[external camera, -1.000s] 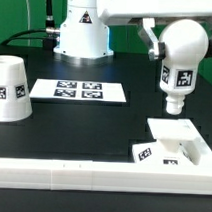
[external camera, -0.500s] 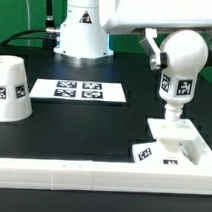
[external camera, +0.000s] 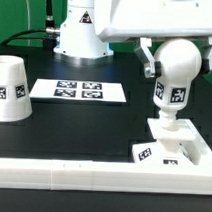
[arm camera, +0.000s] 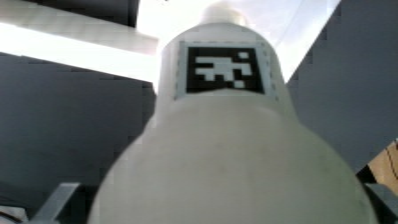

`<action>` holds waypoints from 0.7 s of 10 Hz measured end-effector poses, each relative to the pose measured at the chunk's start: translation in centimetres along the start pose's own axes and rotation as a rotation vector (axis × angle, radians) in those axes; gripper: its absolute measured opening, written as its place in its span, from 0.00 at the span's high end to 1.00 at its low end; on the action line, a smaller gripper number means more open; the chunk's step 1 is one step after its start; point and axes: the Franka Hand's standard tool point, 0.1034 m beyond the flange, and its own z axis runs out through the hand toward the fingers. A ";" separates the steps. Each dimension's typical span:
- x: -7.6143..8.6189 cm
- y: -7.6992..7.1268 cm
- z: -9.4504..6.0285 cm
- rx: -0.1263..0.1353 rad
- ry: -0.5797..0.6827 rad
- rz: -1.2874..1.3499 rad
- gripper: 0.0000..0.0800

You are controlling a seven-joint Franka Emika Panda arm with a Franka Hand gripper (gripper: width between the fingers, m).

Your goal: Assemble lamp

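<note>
My gripper [external camera: 175,63] is shut on the round head of the white bulb [external camera: 175,83] and holds it upright, tag facing front. The bulb's narrow neck [external camera: 169,121] points down and reaches the middle of the flat square base [external camera: 189,149] at the exterior view's right; whether it is seated I cannot tell. The tapered shade [external camera: 10,87] stands mouth down at the exterior view's left, far from the gripper. In the wrist view the bulb [arm camera: 214,140] fills the picture, its tag [arm camera: 222,70] near the neck, with a finger [arm camera: 61,202] at each side.
The marker board [external camera: 79,91] lies in the middle, between shade and base. A long white rail [external camera: 81,174] runs along the front edge, touching the base. The arm's white pedestal [external camera: 82,35] stands at the back.
The gripper has come down with the bulb and drifted slightly toward the exterior view's left. The neck, earlier above the base, now meets it.
</note>
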 end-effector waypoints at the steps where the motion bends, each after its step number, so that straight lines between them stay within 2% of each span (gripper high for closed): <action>1: 0.0 -0.1 0.1 0.001 -0.001 -0.001 0.28; 7: 0.1 0.0 0.5 0.001 0.001 0.001 0.28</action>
